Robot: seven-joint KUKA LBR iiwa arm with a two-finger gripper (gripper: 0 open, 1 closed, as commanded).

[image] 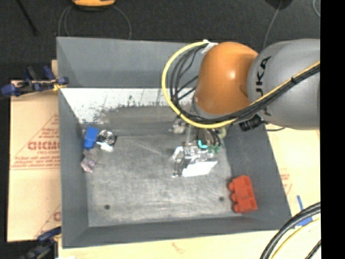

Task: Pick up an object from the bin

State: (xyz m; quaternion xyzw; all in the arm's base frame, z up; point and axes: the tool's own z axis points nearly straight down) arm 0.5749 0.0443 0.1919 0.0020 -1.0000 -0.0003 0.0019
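Dark floor lies at 12 o'clock and pale cardboard round the other sides of the grey metal bin, whose scuffed floor is mostly bare, with a streaked pale wall at 12 o'clock. I come in from 3 o'clock. My orange cover hangs over the bin's 1 o'clock part, and a loop of yellow and black cables curls round the cover's 9 o'clock side.

My gripper is down low over the floor, just to the 3 o'clock side of the bin's middle. Right beside it, at its 4 o'clock, lies a small flat white piece with one corner tilted toward 3 o'clock. It sits close against my metal parts. Whether I am touching it or gripping it I cannot tell, and I cannot tell how wide my grip stands either, as my own wrist blocks the sight of it.

The other things are well apart from me:

- A red block with knobbed ends rests on the slope of the wall at 4 o'clock.
- A small blue piece lies far across at 10 o'clock.
- A shiny metal bit lies just beside the blue piece, on its 3 o'clock side.
- A pale, see-through scrap lies near the foot of the wall at 9 o'clock, below those two.
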